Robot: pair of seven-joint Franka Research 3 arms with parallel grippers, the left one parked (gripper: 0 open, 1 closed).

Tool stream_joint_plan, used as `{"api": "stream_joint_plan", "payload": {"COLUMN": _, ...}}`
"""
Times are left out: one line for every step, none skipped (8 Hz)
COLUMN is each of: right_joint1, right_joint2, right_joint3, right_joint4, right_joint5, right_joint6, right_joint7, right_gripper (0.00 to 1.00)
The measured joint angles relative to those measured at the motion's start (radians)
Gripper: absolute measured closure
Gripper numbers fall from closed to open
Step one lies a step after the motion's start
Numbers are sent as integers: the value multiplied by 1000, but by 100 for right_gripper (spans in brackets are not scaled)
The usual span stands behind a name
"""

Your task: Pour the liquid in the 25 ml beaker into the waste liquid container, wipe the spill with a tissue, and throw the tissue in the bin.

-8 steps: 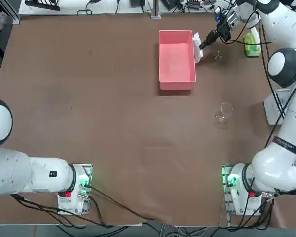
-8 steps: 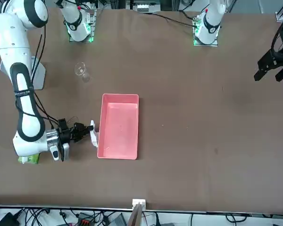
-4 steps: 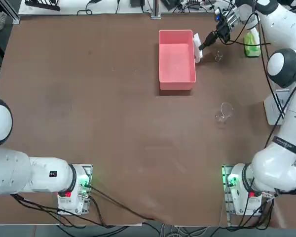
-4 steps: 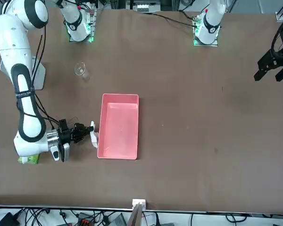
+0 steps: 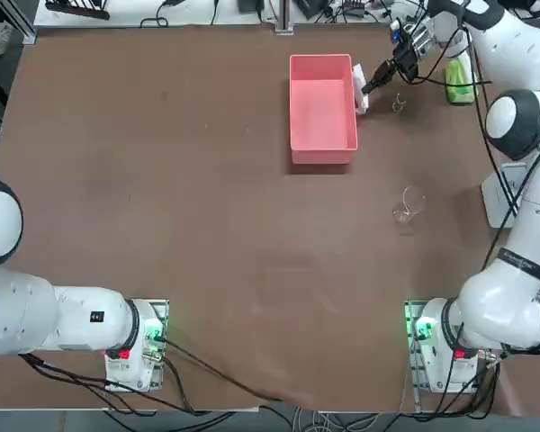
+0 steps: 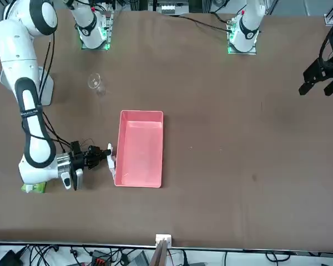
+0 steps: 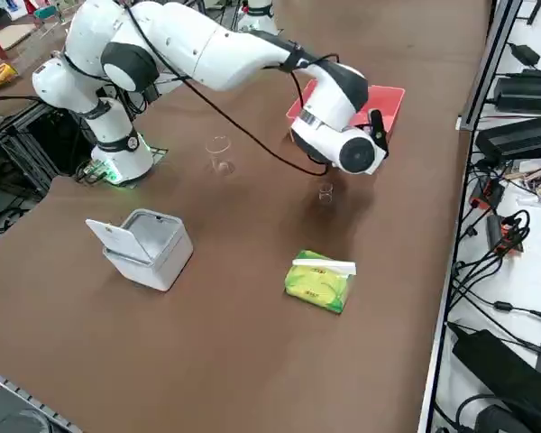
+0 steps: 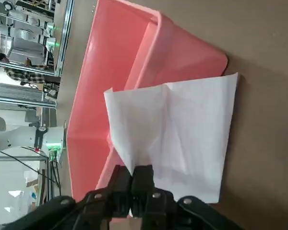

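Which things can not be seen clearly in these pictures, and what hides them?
- Spill: no wet patch shows in any view; the tissue held in the right gripper covers the table beside the tray.
- Small beaker: too small to tell if liquid remains.
- Bin: only the side view shows it whole; its inside is hard to read.
- Tissue pack: in the front view, largely behind the arm.
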Motion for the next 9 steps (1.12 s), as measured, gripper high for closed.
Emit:
{"api": "stream_joint_plan", "payload": {"right_joint1": 0, "right_joint2": 2, "right_joint3": 0, "right_joint4": 0, "right_joint5": 0, "right_joint6": 1, "right_joint7": -2, "right_gripper": 96}}
{"api": "stream_joint_plan", "payload": {"right_joint1": 0, "right_joint2": 4, "right_joint3": 0, "right_joint4": 0, "right_joint5": 0, "right_joint6": 2, "right_joint7": -4, "right_gripper": 96}}
{"api": "stream_joint_plan", "payload": {"right_joint1": 1, "right_joint2": 6, "right_joint3": 0, "right_joint4": 0, "right_joint5": 0, "right_joint6": 8, "right_joint7": -5, "right_gripper": 96}}
{"api": "stream_joint_plan", "payload": {"right_joint1": 1, "right_joint2": 9, "right_joint3": 0, "right_joint4": 0, "right_joint5": 0, "right_joint6": 17, "right_joint7": -9, "right_gripper": 96}}
{"api": "stream_joint_plan", "payload": {"right_joint1": 1, "right_joint2": 14, "right_joint3": 0, "right_joint4": 0, "right_joint5": -1, "right_joint6": 25, "right_joint7": -14, "right_gripper": 96}}
{"api": "stream_joint_plan", "payload": {"right_joint1": 3, "right_joint2": 22, "right_joint3": 0, "right_joint4": 0, "right_joint5": -3, "right_joint6": 32, "right_joint7": -18, "right_gripper": 96}}
{"api": "stream_joint_plan", "payload": {"right_joint1": 5, "right_joint2": 30, "right_joint3": 0, "right_joint4": 0, "right_joint5": -3, "right_joint6": 40, "right_joint7": -21, "right_gripper": 96}}
{"api": "stream_joint_plan", "payload": {"right_joint1": 9, "right_joint2": 36, "right_joint3": 0, "right_joint4": 0, "right_joint5": -3, "right_joint6": 50, "right_joint7": -23, "right_gripper": 96}}
{"api": "stream_joint_plan", "payload": {"right_joint1": 16, "right_joint2": 38, "right_joint3": 0, "right_joint4": 0, "right_joint5": -3, "right_joint6": 61, "right_joint7": -24, "right_gripper": 96}}
